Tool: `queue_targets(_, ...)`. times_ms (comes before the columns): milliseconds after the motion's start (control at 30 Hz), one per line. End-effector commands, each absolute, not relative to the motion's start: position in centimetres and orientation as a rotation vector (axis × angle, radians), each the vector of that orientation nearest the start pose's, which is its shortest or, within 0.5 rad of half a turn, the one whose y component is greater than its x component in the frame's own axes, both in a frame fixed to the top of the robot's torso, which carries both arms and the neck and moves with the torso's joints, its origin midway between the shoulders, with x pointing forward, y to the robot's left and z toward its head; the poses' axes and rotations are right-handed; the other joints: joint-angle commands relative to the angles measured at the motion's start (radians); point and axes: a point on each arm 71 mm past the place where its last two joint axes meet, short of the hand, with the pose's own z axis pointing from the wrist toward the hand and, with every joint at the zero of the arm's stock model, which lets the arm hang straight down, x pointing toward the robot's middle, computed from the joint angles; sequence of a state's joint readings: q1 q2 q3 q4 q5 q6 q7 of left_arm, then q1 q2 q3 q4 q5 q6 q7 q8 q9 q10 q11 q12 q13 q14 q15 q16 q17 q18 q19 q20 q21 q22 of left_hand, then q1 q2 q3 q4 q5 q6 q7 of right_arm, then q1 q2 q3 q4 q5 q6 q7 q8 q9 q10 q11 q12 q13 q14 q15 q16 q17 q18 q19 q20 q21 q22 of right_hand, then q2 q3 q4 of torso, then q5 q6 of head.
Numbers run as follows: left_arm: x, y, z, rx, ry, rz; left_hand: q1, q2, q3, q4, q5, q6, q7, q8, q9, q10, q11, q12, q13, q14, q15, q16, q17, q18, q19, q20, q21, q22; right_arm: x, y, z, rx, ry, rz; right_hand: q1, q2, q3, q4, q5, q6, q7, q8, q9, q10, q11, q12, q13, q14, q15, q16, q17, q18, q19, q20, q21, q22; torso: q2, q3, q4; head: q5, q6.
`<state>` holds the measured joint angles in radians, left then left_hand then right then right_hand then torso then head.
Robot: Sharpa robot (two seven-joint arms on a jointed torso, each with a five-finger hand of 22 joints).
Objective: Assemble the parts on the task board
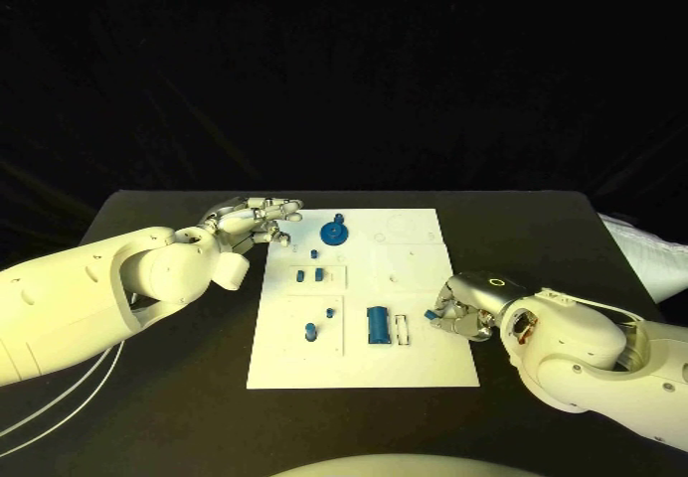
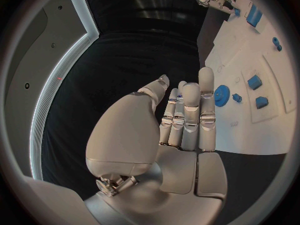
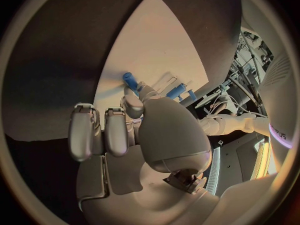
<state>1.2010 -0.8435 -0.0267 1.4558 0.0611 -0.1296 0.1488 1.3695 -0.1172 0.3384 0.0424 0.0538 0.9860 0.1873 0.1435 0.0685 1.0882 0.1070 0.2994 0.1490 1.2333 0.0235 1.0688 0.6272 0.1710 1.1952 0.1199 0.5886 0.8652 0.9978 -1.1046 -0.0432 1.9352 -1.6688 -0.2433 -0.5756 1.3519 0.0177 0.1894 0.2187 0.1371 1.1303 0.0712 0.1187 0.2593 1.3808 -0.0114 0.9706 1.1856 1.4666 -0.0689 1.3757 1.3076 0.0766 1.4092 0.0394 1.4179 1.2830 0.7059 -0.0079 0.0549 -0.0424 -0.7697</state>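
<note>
Head view: white rectangular task board (image 1: 416,368) mid-table, long axis running away from the robot. Silver left hand (image 1: 256,221) at the board's far left corner, fingers extended and apart, holding nothing, just beside the round blue gear-like part (image 1: 334,234). Silver right hand (image 1: 461,310) at the board's right edge, fingers curled; contents hard to tell. Blue cylindrical part (image 1: 379,325) lying lengthwise along the board, just left of that hand, so right arm nearer.

Left wrist view: fingers straight, empty, gear just right of the fingers (image 2: 207,73).

Right wrist view: curled fingers near a small blue piece (image 3: 130,79), possibly pinched.
</note>
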Motion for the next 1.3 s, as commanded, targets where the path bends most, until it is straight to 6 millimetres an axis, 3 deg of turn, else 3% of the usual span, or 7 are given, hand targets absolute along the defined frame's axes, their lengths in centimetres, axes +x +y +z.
queue_targets(33,49.7,21.7,-19.3,-1.273,1.676,-1.563,0.008,0.002,-0.004,0.000,0.005,-0.007,-0.002,0.004,0.000,-0.009,-0.001,0.003,0.001,-0.001,-0.001,0.004,-0.001,0.012,0.006,0.004,-0.003,-0.001,36.8,-22.8,-23.4,0.142,1.946,0.393,-0.027,-0.016,0.013,0.011,-0.007,0.009,0.003,-0.002,0.002,0.003,0.006,0.004,-0.001,0.064,-0.002,0.003,0.062,-0.012,0.007,0.000,0.006,0.002,0.000,-0.0006,-0.0003,0.001,0.001)
queue_targets(367,49.7,21.6,-19.3,-1.271,1.677,-1.565,0.008,0.002,-0.004,0.000,0.005,-0.007,-0.002,0.004,0.000,-0.009,-0.001,0.003,0.001,-0.001,-0.001,0.004,-0.001,0.012,0.006,0.004,-0.003,-0.001,36.9,-22.3,-23.1,0.237,1.969,0.460,-0.059,-0.047,0.052,0.021,0.005,0.023,0.001,-0.004,0.006,0.011,0.005,0.020,0.011,0.066,-0.003,0.010,0.069,-0.013,0.012,-0.001,0.011,0.011,0.000,-0.0007,-0.0008,0.001,0.000)
queue_targets(633,49.7,21.5,-19.2,-1.271,1.677,-1.567,0.009,0.003,-0.004,0.000,0.005,-0.007,-0.002,0.004,0.000,-0.010,0.000,0.004,0.001,-0.001,0.000,0.005,-0.001,0.012,0.007,0.004,-0.003,-0.001,36.9,-21.4,-23.5,0.231,2.015,0.477,-0.104,-0.071,0.057,0.034,0.064,0.046,-0.006,0.003,0.017,0.028,0.000,0.042,0.029,0.067,-0.007,0.014,0.074,-0.015,0.016,-0.004,0.015,0.018,0.000,0.0000,-0.0007,0.001,0.000)
queue_targets(1300,49.7,21.5,-19.2,-1.270,1.680,-1.568,0.009,0.003,-0.004,0.000,0.005,-0.007,-0.002,0.004,0.000,-0.010,0.000,0.004,0.001,-0.001,0.000,0.005,-0.001,0.012,0.007,0.004,-0.003,-0.001,36.9,-19.7,-24.2,0.193,2.067,0.495,-0.138,-0.080,0.043,0.042,0.104,0.055,-0.008,0.005,0.028,0.034,-0.003,0.043,0.033,0.068,-0.009,0.017,0.077,-0.015,0.018,-0.007,0.017,0.021,0.000,0.0005,-0.0017,0.008,-0.007)
